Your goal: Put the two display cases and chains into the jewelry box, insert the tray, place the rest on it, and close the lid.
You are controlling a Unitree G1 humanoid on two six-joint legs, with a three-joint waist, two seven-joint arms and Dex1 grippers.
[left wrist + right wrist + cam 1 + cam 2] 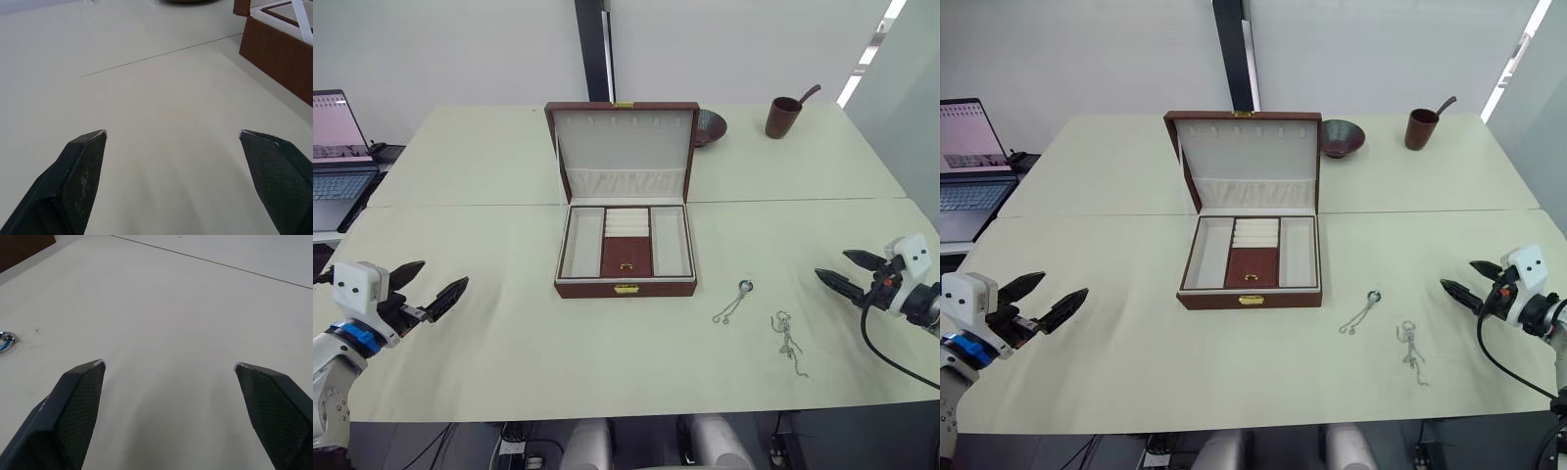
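1. so, box [625, 211] sits mid counter [509, 333], lid [623, 147] up and leaning back, tray inside with pale side slots, ring rolls and a brown centre pad.
2. gold clasp on the box front wall, facing the robot.
3. two chains lie on the counter right of the box: chain one [734, 302] just off the front right corner, chain two [787, 341] further right and nearer the robot, apart from each other.
4. left gripper [431, 287] wide, holding nothing, hovers over bare counter well left of the box.
5. right gripper [843, 272] wide, holding nothing, near the right counter edge, right of chain two, not touching it.
6. bowl [710, 126] just behind the lid's right side; cup [784, 117] with a spoon further right at the back.
7. laptop [337, 157] open on a separate desk to the far left.
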